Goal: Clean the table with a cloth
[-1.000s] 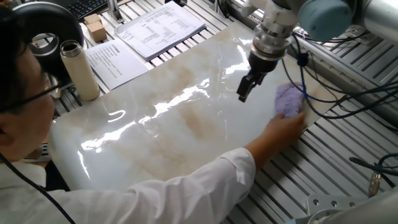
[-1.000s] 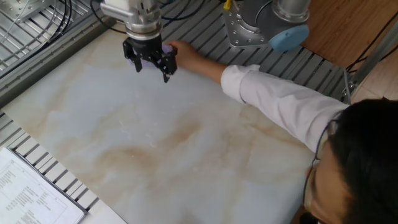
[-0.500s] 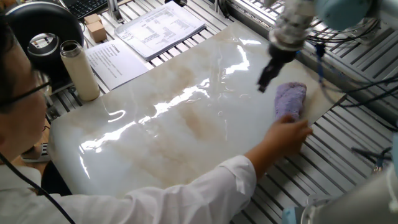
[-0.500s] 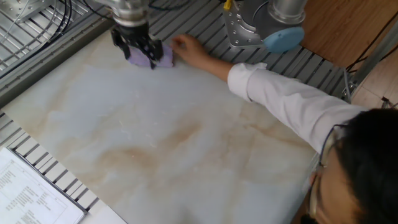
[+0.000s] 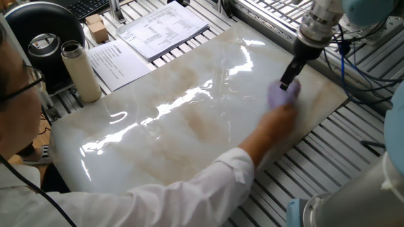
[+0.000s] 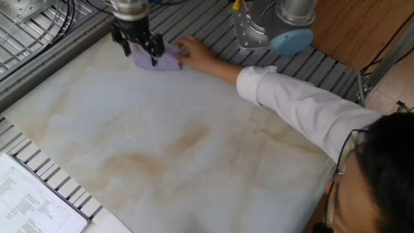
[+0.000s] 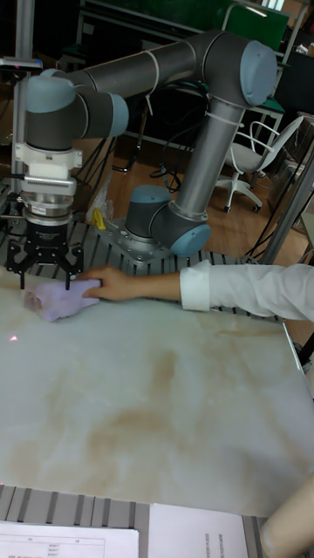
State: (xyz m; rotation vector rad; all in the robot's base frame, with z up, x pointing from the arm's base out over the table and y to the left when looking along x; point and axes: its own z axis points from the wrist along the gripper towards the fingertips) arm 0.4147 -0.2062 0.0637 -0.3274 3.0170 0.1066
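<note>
The marble-patterned surface [image 6: 194, 149] is a glossy cream-white slab with tan-brown veins, resting on a ribbed grey aluminium frame [image 6: 213, 29].

The cloth [image 6: 158, 60], a lavender fuzzy rag, lies bunched near one far corner of the slab, close to the edge beside the robot's base [image 7: 161, 231]. In the tall fixed view it [image 7: 54, 301] sits at the left end of the slab, lumpy and in contact with the marble.

The robot's hand [image 7: 44, 281] is directly above the cloth, pointing straight down. Its two dark fingers [image 7: 67, 272] are spread apart, one at the rag's left end, the other over its middle. In the other fixed view the hand [image 6: 138, 50] stands over the cloth's left portion. Whether the fingertips press into the fabric cannot be determined; nothing is pinched between them.

A person's hand [image 7: 109, 285] touches the cloth's right side, the arm in a white sleeve [image 7: 240, 292] reaching across the slab. In one fixed view that person's hand [image 5: 281, 110] is motion-blurred and covers only the cloth's near edge.

Off the slab on the frame: printed paper sheets [image 5: 161, 25], a cream flask [image 5: 79, 69], and a small cardboard box [image 5: 96, 26].
</note>
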